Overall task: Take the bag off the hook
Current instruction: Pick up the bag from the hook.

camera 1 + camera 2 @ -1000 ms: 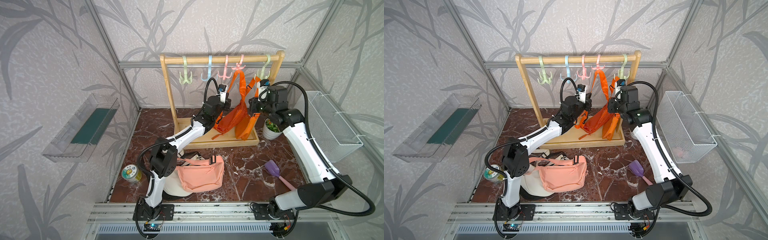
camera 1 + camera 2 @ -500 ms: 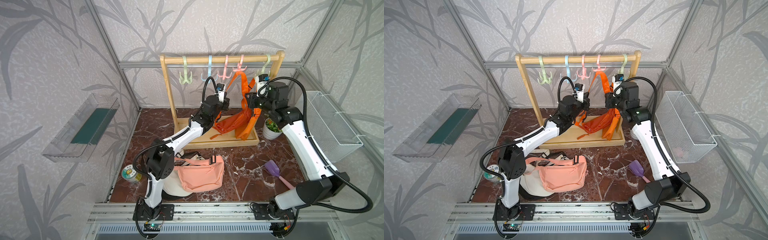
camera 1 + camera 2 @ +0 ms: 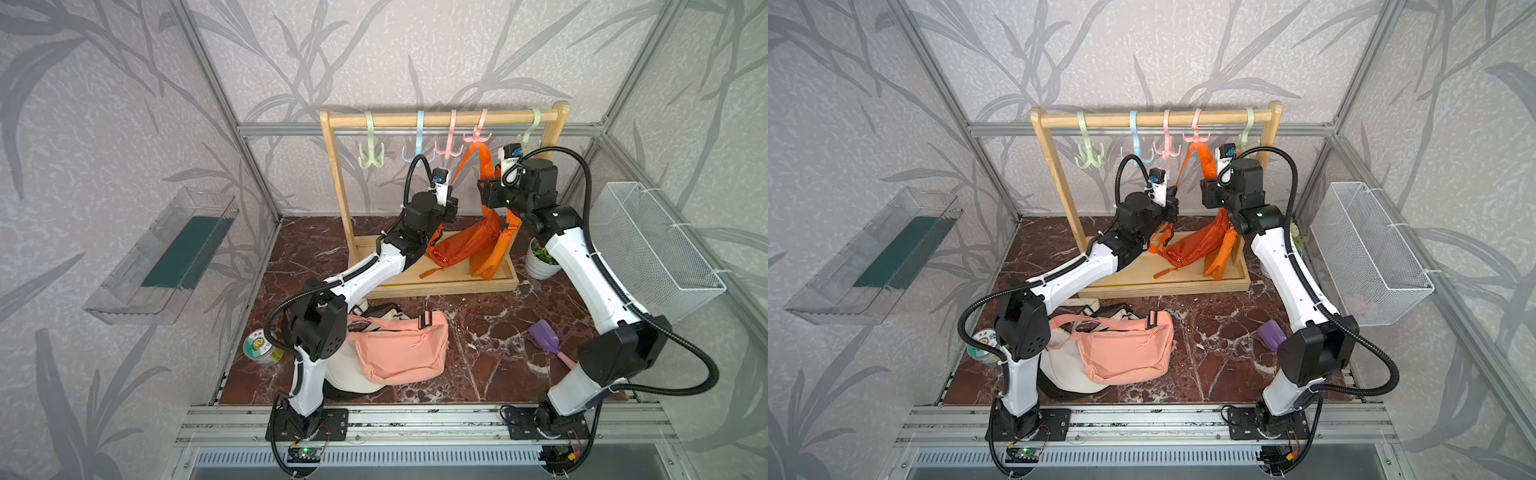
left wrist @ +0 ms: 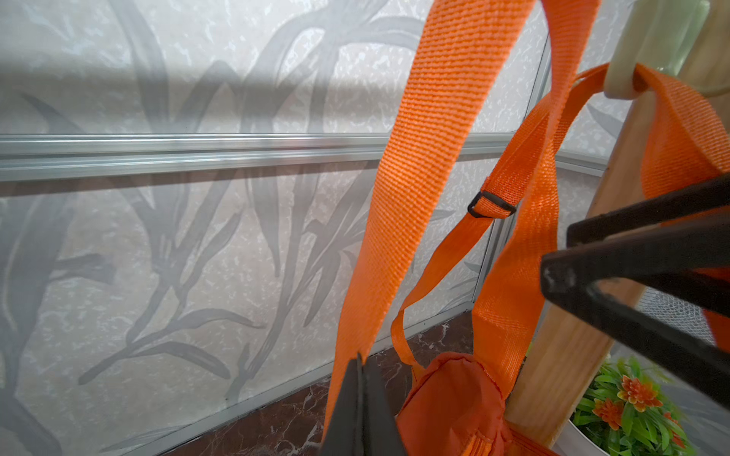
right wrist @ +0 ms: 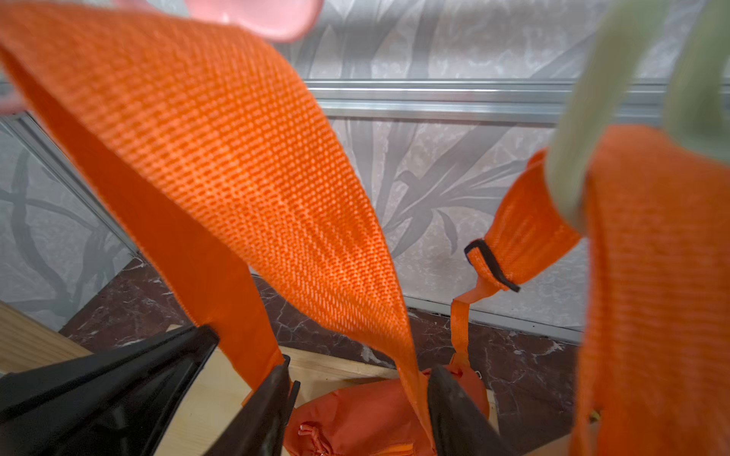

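the orange bag [image 3: 465, 245] sags low over the wooden rack [image 3: 440, 119] by the counter's back edge. its coarse woven strap [image 3: 484, 160] runs steeply up to the smooth pink hook [image 3: 478, 135], above both hands. my left hand [image 4: 359, 398] pinches one strap leg. my right hand [image 5: 359, 367], seemingly nearer the hook, stands parted around the other. i judge the loop must lift upward.

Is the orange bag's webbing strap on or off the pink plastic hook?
On: in a top view the orange strap loops over the pink hook hanging from the wooden rail.
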Controlling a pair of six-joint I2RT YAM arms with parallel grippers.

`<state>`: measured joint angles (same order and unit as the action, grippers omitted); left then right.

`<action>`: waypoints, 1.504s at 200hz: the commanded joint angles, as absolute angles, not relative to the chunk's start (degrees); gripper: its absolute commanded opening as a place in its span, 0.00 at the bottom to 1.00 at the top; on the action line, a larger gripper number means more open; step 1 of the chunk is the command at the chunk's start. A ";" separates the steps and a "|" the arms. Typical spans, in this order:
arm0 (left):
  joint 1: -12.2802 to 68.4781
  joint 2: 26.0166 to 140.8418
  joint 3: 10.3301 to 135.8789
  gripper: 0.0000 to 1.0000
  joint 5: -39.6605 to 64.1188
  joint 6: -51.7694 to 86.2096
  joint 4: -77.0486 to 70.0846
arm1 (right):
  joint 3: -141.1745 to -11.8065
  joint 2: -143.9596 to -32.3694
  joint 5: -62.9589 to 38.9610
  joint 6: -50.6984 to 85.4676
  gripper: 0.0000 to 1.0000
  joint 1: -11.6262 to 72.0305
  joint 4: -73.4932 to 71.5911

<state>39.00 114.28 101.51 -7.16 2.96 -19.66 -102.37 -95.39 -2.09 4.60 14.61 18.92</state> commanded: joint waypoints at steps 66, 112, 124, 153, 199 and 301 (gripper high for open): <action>39.17 111.09 101.90 0.00 -6.55 1.32 -18.83 | -105.35 -99.91 -6.93 4.60 0.34 14.50 12.15; 39.13 110.76 102.38 0.00 -6.39 1.14 -18.46 | -105.11 -98.19 -5.39 5.43 0.02 14.52 11.83; 39.12 110.66 102.31 0.00 -6.42 1.14 -18.46 | -104.67 -98.08 -5.01 5.59 0.00 14.50 11.25; 39.11 110.14 101.95 0.00 -6.46 1.21 -18.52 | -104.75 -96.19 -4.75 5.76 0.00 14.51 11.15; 39.11 108.98 101.16 0.00 -6.77 0.83 -18.57 | -104.81 -95.43 -4.58 6.55 0.00 14.50 11.62; 39.28 102.15 97.78 0.00 -5.80 1.79 -18.52 | -106.05 -89.98 -5.16 10.49 0.00 14.51 13.48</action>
<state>39.00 106.69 99.70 -6.39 1.93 -17.34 -104.40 -94.45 -4.99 8.60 14.61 14.09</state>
